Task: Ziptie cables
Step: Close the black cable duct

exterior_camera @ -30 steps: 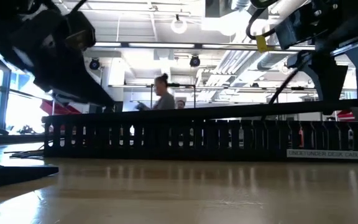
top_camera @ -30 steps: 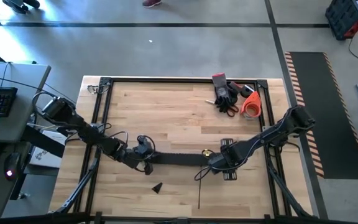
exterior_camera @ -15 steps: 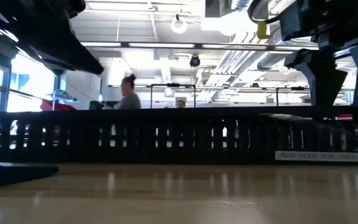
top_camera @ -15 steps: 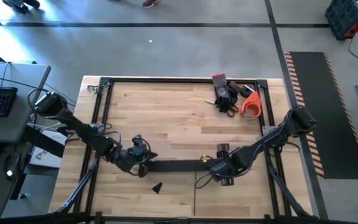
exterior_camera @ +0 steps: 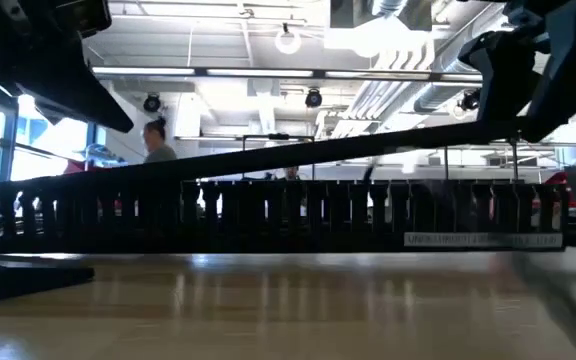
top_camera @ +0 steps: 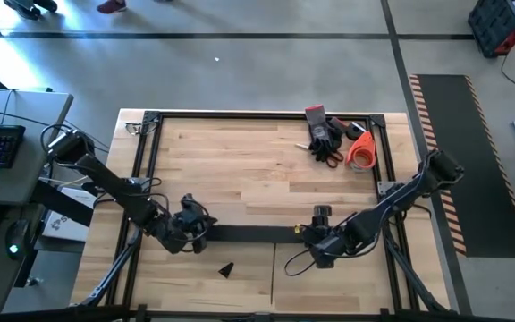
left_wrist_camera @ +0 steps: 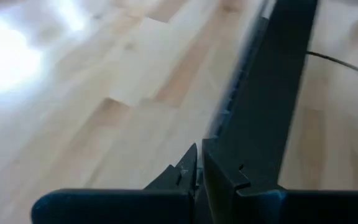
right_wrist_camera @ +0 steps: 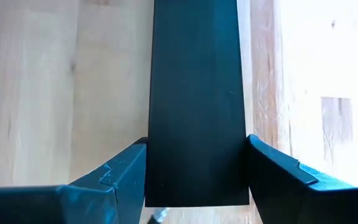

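Observation:
A long black comb-toothed slotted rail (top_camera: 249,233) (exterior_camera: 268,215) lies across the near half of the wooden table. A flat plain black strip (exterior_camera: 318,152) slants above it, with its right end higher. My left gripper (top_camera: 189,229) (left_wrist_camera: 199,171) is shut at the rail's left end. My right gripper (top_camera: 316,240) (right_wrist_camera: 197,180) holds the strip at the right end. Of the cables, only one thin dark wire (top_camera: 286,259) shows, running straight over the table toward the near edge. The rest is hidden or out of view. My left gripper pinches something thin and black at the rail's left end (left_wrist_camera: 213,163) between its two fingers, which stand almost together. Whether this is the rail's wall or the strip's edge, I cannot tell. The fingers lie along the rail. My right gripper pinches the flat strip by its two long edges (right_wrist_camera: 151,155), one finger on each side and the fingers along the strip. In the low view the strip's right end (exterior_camera: 508,130) is lifted clear of the rail and the strip slopes down to the left.
A small black piece (top_camera: 226,268) lies on the table near the front edge. Black gloves, red-handled cutters and an orange tape roll (top_camera: 360,150) sit at the far right corner. A black metal frame (top_camera: 146,152) borders the table. People show in the room behind.
Both grippers have gone up and a little to the left, carrying the rail and strip with them. In the low view the strip's right end has risen above the rail, so the strip now slants. The thin wire has shifted a little to the left.

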Tool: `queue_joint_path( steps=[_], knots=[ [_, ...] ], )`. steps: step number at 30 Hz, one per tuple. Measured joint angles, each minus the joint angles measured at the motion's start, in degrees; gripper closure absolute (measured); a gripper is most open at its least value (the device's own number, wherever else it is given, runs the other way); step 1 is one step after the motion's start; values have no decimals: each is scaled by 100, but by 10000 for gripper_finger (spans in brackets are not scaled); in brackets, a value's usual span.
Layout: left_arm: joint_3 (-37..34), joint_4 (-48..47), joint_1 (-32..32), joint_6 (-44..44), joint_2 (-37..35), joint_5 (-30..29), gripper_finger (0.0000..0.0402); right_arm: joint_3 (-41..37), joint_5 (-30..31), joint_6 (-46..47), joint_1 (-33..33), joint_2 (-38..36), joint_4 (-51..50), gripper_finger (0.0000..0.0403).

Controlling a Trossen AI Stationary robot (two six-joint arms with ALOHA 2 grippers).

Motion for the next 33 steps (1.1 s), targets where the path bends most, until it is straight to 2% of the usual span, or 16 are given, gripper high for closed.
queue_joint_path(
  steps=[4, 8, 10, 18, 23, 26, 30, 33],
  knots=[
    [0, -421, -148, -254, -254, -320, 402, 0, 54, 23, 87, -3, 32, 189],
    [2, -473, -265, -345, -367, -357, 402, 0, 594, -98, 237, -3, 385, 190],
    [2, -477, -307, -351, -359, -320, 402, -12, 621, -98, 229, -5, 558, 190],
    [4, -744, -486, -471, -319, 330, 402, -1125, -211, 270, -102, -7, 2337, 190],
    [4, -1686, -744, -1691, -319, 1066, 402, -1520, -111, 704, -139, -38, 2540, 190],
    [3, -2329, -997, -2614, -270, 1278, 402, -1609, -126, 819, -94, -31, 2519, 190],
    [-252, -2204, -1247, -3326, -53, 1072, 402, -1604, -153, 813, -63, -29, 2490, 190],
    [-531, -1819, -1302, -3628, 273, 610, 402, -1604, -202, 795, -63, -27, 2484, 190]
  ],
)
